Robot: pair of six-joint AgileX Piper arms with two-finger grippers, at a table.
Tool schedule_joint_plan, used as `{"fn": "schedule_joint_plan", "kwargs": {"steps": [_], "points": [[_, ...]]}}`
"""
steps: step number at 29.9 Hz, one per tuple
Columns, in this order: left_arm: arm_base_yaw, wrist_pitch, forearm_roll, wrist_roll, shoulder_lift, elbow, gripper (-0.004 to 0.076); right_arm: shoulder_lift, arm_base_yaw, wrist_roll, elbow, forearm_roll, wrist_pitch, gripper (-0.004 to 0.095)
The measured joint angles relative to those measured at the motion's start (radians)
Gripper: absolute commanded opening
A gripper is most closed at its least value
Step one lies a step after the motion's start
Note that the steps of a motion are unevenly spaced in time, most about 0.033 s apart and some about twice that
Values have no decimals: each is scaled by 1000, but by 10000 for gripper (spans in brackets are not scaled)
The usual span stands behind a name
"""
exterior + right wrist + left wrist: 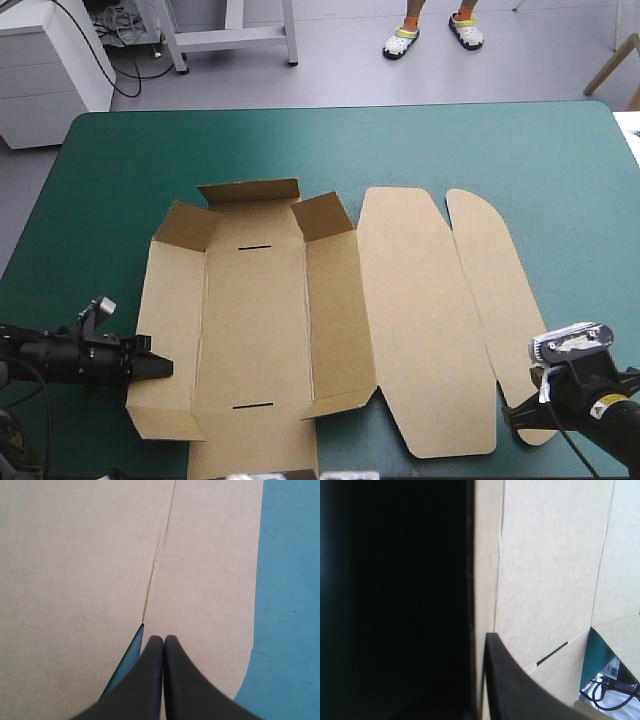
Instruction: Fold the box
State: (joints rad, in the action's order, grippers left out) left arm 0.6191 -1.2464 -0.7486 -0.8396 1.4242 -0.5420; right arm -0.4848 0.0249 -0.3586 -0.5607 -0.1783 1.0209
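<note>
The brown box (255, 320) lies as a cut sheet mid-table. Its far flaps and left wall are partly raised, and its lid (415, 320) and rounded outer flap (490, 290) lie flat to the right. My left gripper (160, 368) is at the left wall's near end. In the left wrist view the gripper (479, 647) has its black fingers all but together with a strip of the box (550, 570) between them. My right gripper (517, 410) is over the near end of the outer flap. In the right wrist view the gripper (164, 639) is shut above the box (75, 555), beside a crease.
The teal-green table (100, 180) is bare on the left, at the back and to the right of the outer flap (290, 580). The box's near flap (250, 450) reaches the table's front edge.
</note>
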Motion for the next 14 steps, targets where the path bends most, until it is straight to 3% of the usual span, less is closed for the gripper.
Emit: {"fn": "schedule_joint_plan", "kwargs": {"steps": [14], "points": [[-52, -2, 51, 8, 2, -104, -10, 0, 0, -8, 0, -6, 0, -20]]}}
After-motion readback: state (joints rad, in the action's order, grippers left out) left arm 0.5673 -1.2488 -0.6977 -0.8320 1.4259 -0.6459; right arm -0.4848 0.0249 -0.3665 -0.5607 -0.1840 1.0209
